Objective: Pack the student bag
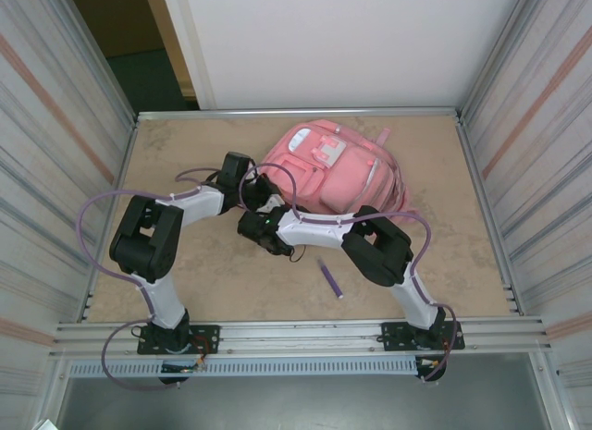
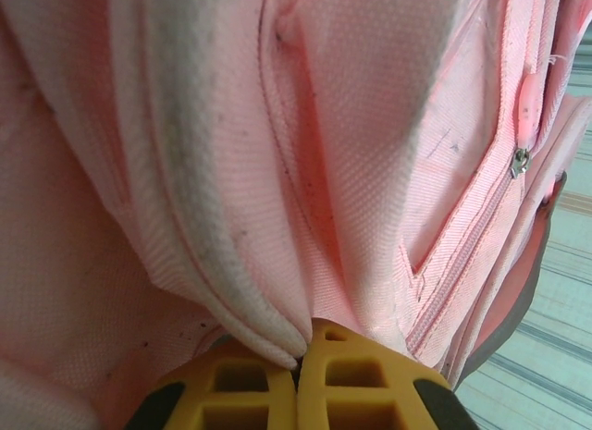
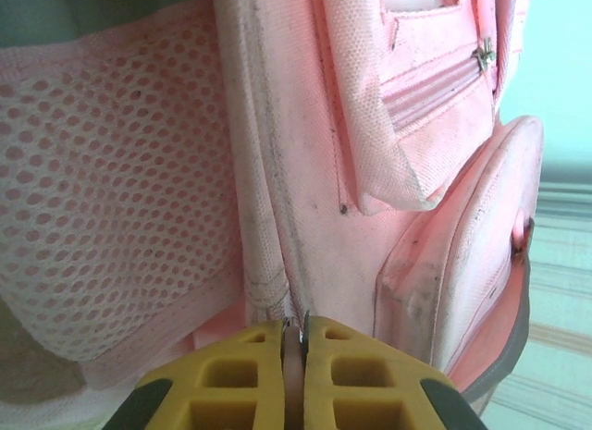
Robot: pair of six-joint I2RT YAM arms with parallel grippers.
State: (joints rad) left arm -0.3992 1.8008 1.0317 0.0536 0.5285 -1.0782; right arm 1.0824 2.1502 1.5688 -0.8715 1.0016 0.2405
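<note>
Bag: the student bag [image 1: 333, 166] lies flat on the far middle of the table [image 1: 185, 273], front pockets up and its white-and-pink patch [image 1: 319, 151] toward the back wall.
Left gripper: the left gripper [image 2: 298, 361] is pressed together on a fold of the bag's pink cloth, which bunches up from the yellow tips.
Right gripper: the right gripper [image 3: 294, 336] is pinched shut on a thin seam of the bag, right beside the mesh side pocket [image 3: 111, 190]. A bit of metal sits between the tips, and I cannot tell whether it is a zip tab.
Done so far: as I judge it, very little. Both grippers have hold of the bag at its near left edge, but no pocket stands open where I can see, and the zip tab [image 2: 521, 162] in the left wrist view hangs on a closed zip.
Left to do: by my reckoning, open a pocket, put the things in, and close it up.
Other things: a purple pen [image 1: 330, 279] lies on the table near the right arm's elbow, apart from the bag. It looks like something to be packed.
In the way: both grippers are busy with cloth, so neither is free for the pen. The two forearms crowd close together by the bag, with purple cables looping over them. The soft cloth may sag shut once let go.
</note>
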